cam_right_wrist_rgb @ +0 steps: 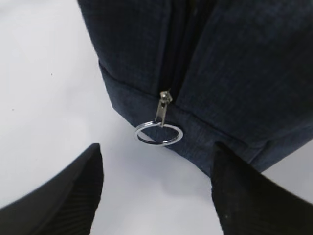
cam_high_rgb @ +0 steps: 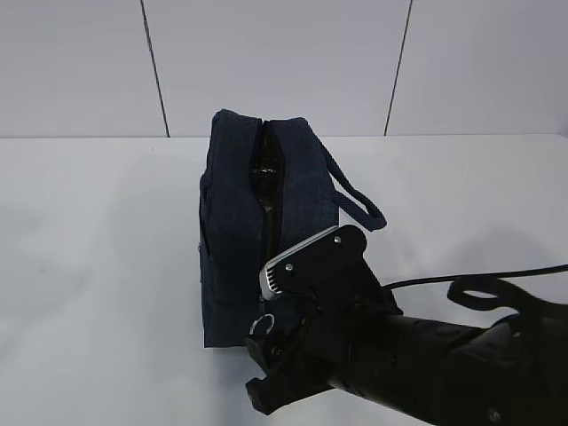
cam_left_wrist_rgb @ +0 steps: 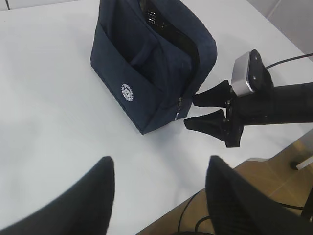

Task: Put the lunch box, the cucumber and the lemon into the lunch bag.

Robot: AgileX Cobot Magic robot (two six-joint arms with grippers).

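Observation:
The dark navy lunch bag (cam_high_rgb: 253, 231) stands in the middle of the white table, and its zipper gapes along the top. Its slider and silver ring pull (cam_right_wrist_rgb: 159, 133) hang low on the near end. My right gripper (cam_right_wrist_rgb: 156, 152) is open, with its fingers either side of the ring and a little short of it, touching nothing. The exterior view shows it at the bag's near end (cam_high_rgb: 266, 351), and the left wrist view shows it from the side (cam_left_wrist_rgb: 193, 110). My left gripper (cam_left_wrist_rgb: 159, 169) hangs open and empty over the table, left of the bag (cam_left_wrist_rgb: 146, 63). Lunch box, cucumber and lemon are out of view.
The bag's strap handle (cam_high_rgb: 359, 200) droops to the right. A black cable (cam_high_rgb: 461, 277) trails behind the right arm. The table's front edge (cam_left_wrist_rgb: 215, 178) runs just under my left gripper, with wooden floor (cam_left_wrist_rgb: 274, 181) beyond it. A white wall closes the back.

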